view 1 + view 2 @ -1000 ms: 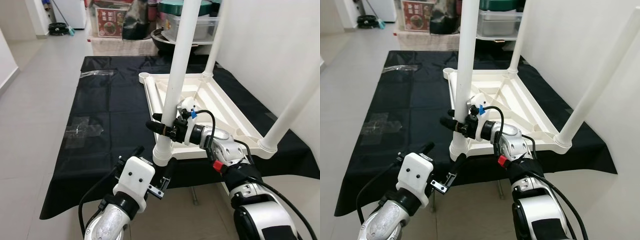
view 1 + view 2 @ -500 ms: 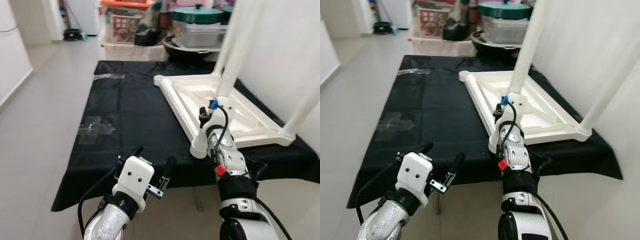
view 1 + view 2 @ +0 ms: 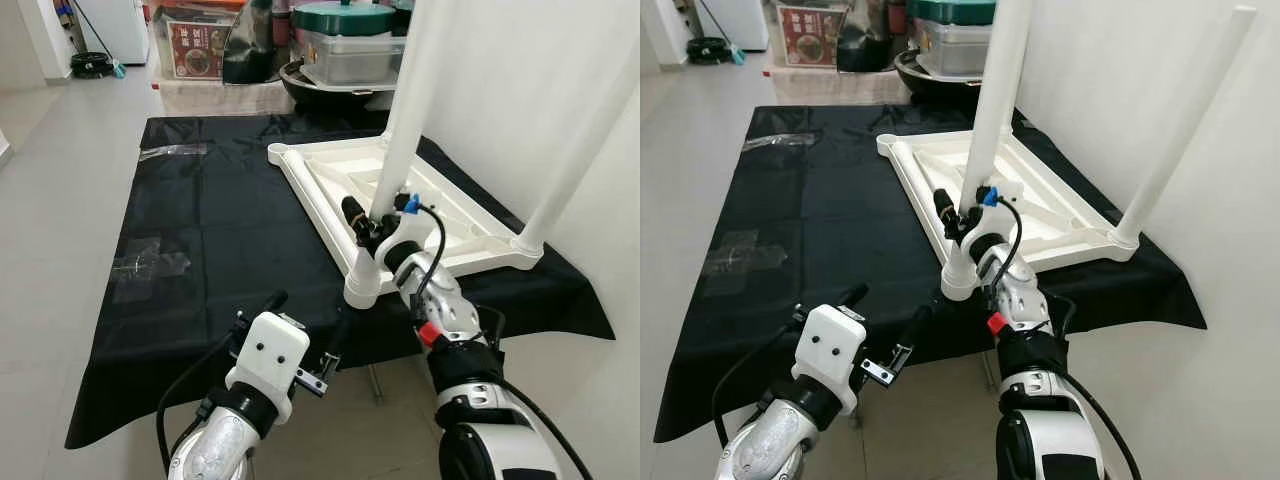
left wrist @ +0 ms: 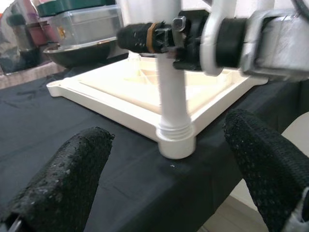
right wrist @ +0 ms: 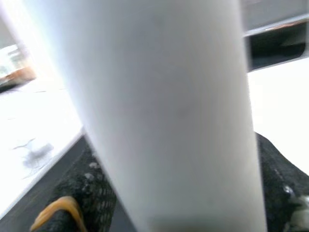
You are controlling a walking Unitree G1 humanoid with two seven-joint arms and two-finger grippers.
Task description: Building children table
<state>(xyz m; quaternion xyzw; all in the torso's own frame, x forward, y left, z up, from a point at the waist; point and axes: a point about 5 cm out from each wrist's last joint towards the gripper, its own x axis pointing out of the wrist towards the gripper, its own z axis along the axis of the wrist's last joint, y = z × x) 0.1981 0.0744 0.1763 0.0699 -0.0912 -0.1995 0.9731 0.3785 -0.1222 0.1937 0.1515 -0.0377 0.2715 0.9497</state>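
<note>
A white children's tabletop lies upside down on a black cloth. Its near corner leg stands upright in its socket. My right gripper is shut around this leg a little above the socket, and the leg looms between its black fingers. Another leg stands at the right corner, and a further one rises behind. My left gripper hovers open, low in front of the cloth's edge, facing the socket with nothing between its fingers.
Storage boxes and a pot stand beyond the cloth. A white wall runs close along the right. Clear plastic wrapping lies on the cloth's left part. Grey floor tiles stretch to the left.
The camera has shifted and steadied. My right wrist has swung around the near leg while staying shut on it. The left gripper has kept its pose.
</note>
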